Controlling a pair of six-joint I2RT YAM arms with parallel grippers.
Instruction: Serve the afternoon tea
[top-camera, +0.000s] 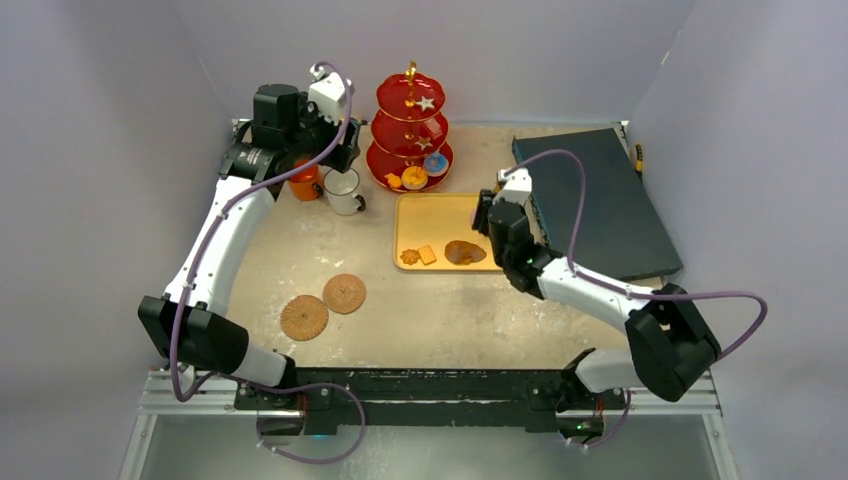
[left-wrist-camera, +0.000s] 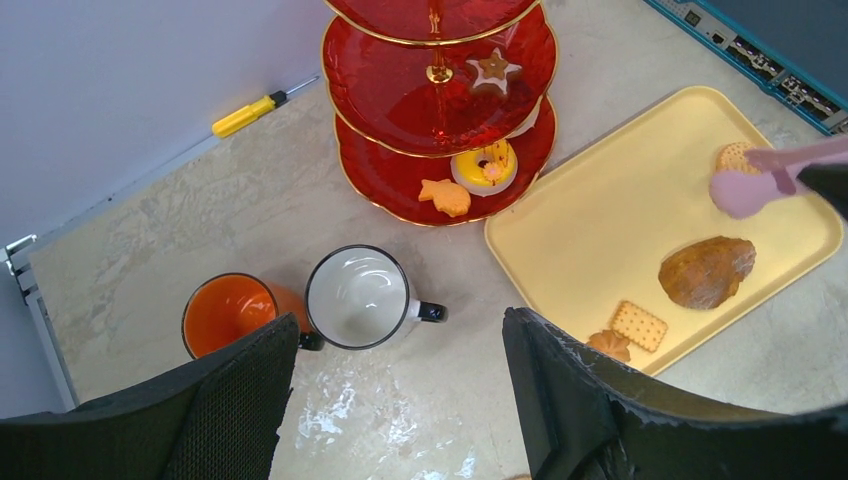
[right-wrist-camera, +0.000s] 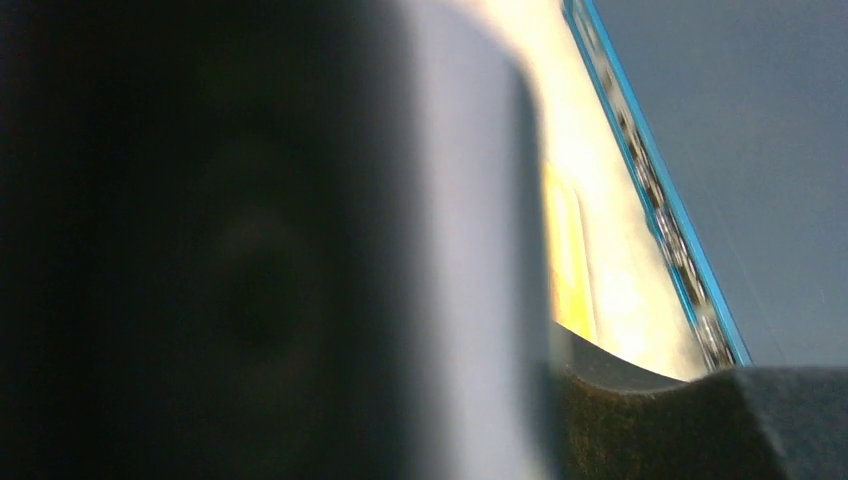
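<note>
Red, gold-rimmed three-tier stand (left-wrist-camera: 390, 95) with pastries (left-wrist-camera: 482, 165); left gripper (left-wrist-camera: 400, 330) agape, right gripper (top-camera: 487, 212) tight around pink tongs (left-wrist-camera: 745, 190).

Top cam overhead; L wrist down, shared red stand (top-camera: 395, 95); R wrist close-up.

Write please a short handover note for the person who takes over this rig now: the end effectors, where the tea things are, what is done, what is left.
Left end effector: open, holding nothing, above the orange ceramic mug and white ceramic mug. Both mugs are empty.
Right end effector: appears to hold pink tongs over the flat yellow rectangular tray. Its own camera is blocked.
Done: several small pastries sit on the red three-tier stand with gold handle.
Left: brown pastry, square cracker, flower-shaped biscuit and round biscuit are on the tray. Probably the mugs go onto the two round woven coasters.
</note>
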